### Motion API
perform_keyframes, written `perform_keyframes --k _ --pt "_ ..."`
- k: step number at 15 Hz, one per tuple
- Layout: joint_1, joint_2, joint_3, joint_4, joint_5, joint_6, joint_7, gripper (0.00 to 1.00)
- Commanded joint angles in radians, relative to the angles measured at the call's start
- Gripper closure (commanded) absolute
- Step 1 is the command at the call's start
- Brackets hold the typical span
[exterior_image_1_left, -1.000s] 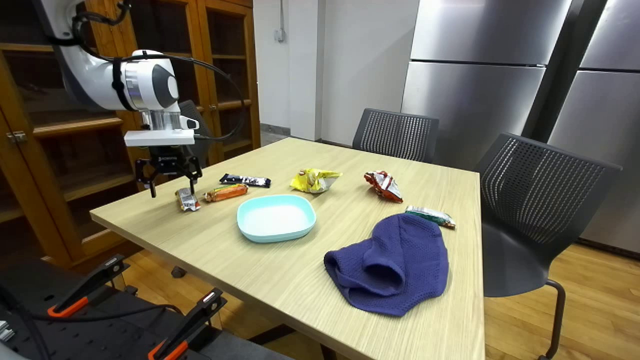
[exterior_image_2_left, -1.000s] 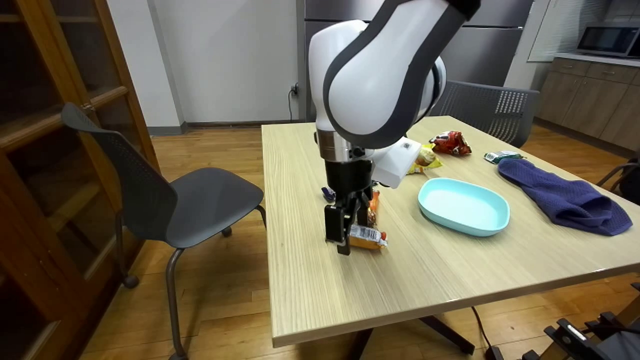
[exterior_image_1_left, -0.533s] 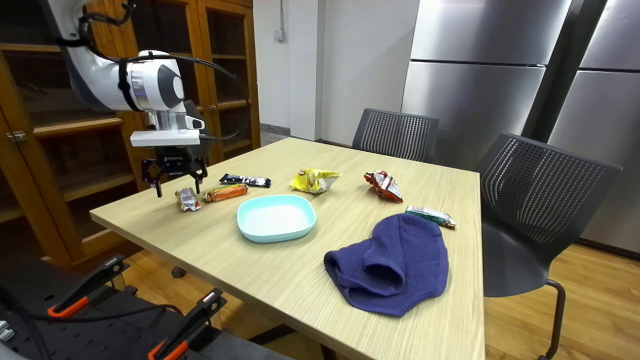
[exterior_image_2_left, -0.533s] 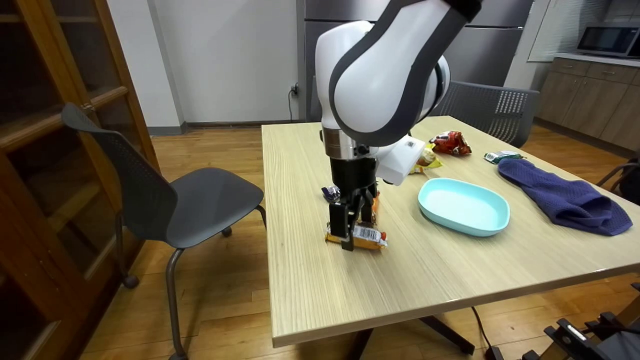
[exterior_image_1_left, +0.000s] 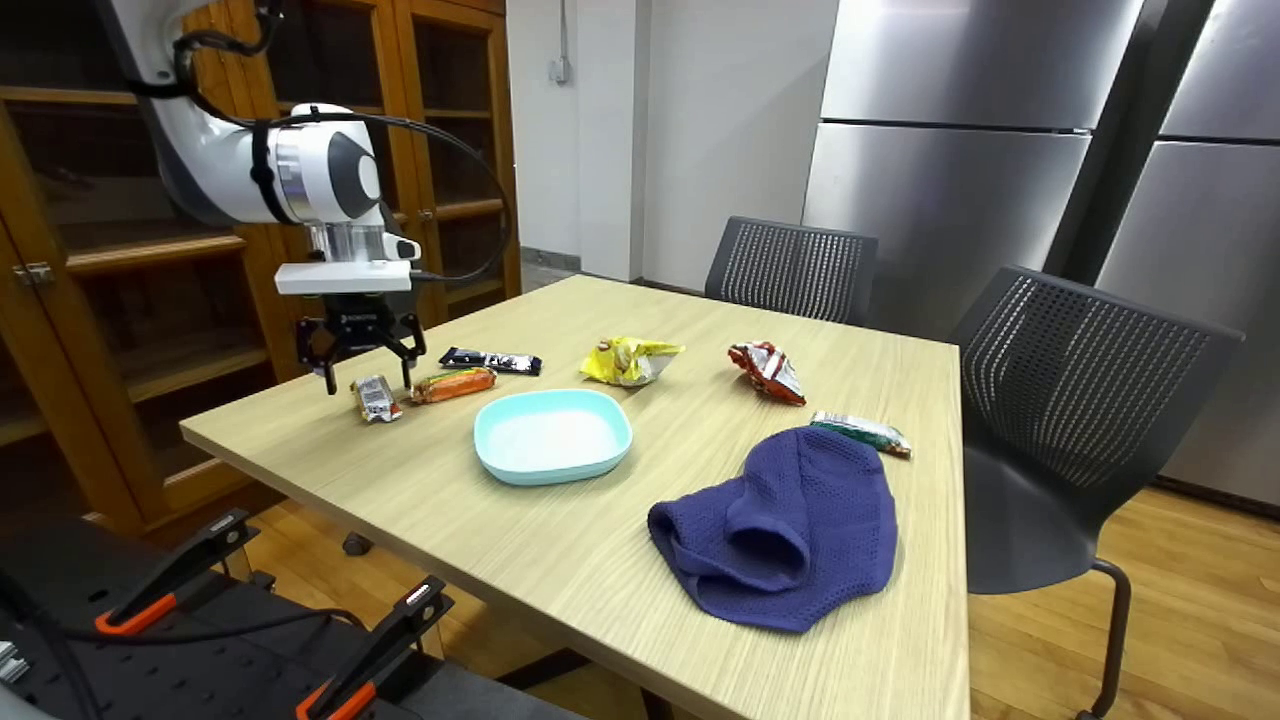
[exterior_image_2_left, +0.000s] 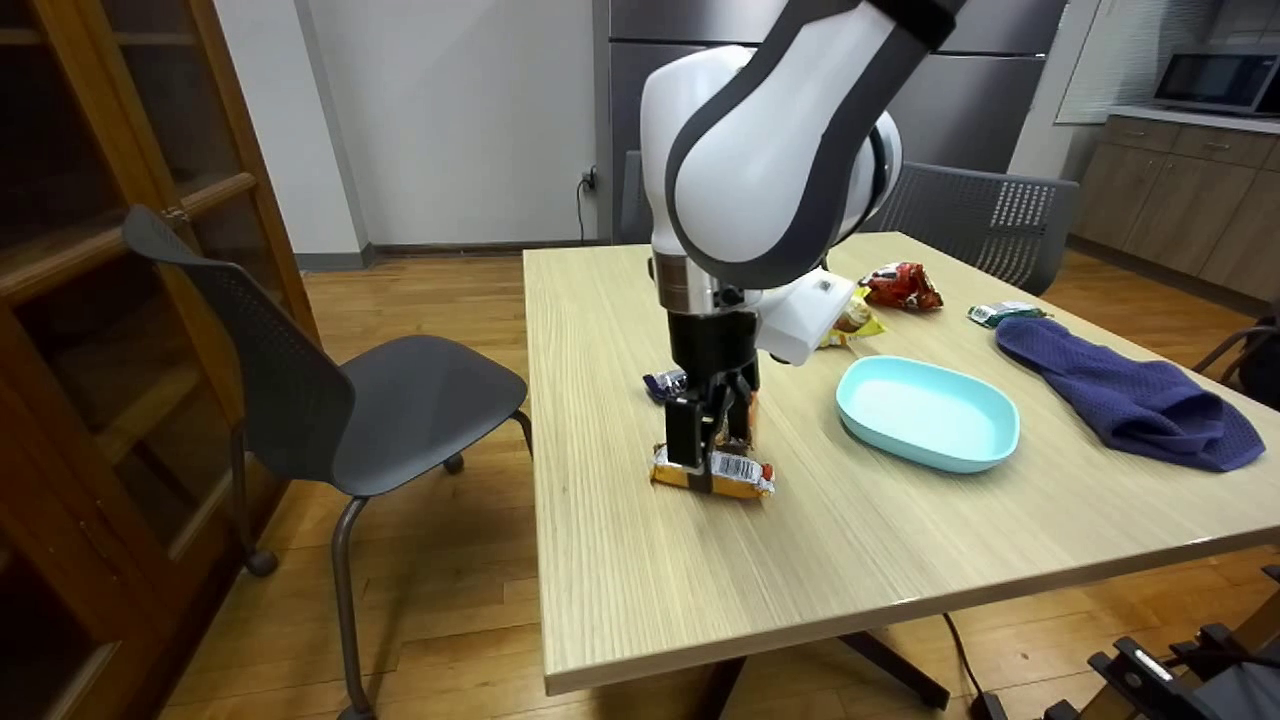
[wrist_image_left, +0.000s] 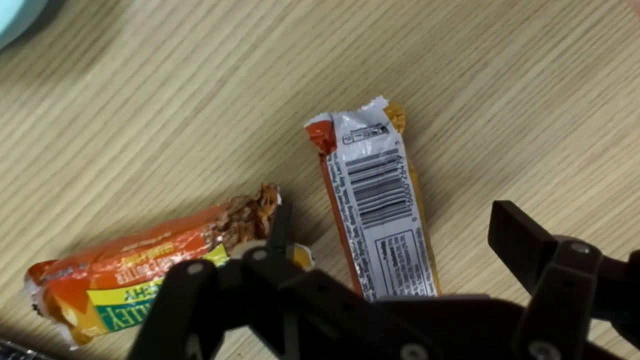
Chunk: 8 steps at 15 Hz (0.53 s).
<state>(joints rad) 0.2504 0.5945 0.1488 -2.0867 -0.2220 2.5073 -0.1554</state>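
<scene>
My gripper (wrist_image_left: 392, 212) stands open above the tabletop, nothing held. In the wrist view a snack bar (wrist_image_left: 382, 200), barcode side up with orange edges, lies in the gap between the fingers; its near end is hidden behind the gripper. An exterior view also shows this silver-backed bar (exterior_image_1_left: 377, 399) right below the gripper (exterior_image_1_left: 369, 386). Beside it lies an orange-wrapped bar (wrist_image_left: 150, 260), partly covered by one finger in the wrist view; whether they touch I cannot tell. A dark-wrapped bar (exterior_image_1_left: 491, 360) rests just behind the orange one.
A turquoise tray (exterior_image_1_left: 553, 474) stands near the bars. Farther along are a yellow bag (exterior_image_1_left: 630, 361), a red bag (exterior_image_1_left: 768, 372), a green packet (exterior_image_1_left: 862, 433) and a crumpled blue cloth (exterior_image_1_left: 840, 520). Chairs (exterior_image_2_left: 420, 400) stand around the wooden table (exterior_image_2_left: 600, 580).
In an exterior view the gripper has moved slightly to the right, staying over the silver-backed bar. The jaws have stayed open and the objects have not moved.
</scene>
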Motion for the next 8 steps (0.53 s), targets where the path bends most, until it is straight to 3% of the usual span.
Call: perform_keyframes --k 1,8 --pt "-0.004 0.003 0.004 0.005 -0.002 -0.003 0.002 0.0" --pt "-0.001 0.01 0.002 0.013 -0.005 -0.009 0.004 0.0"
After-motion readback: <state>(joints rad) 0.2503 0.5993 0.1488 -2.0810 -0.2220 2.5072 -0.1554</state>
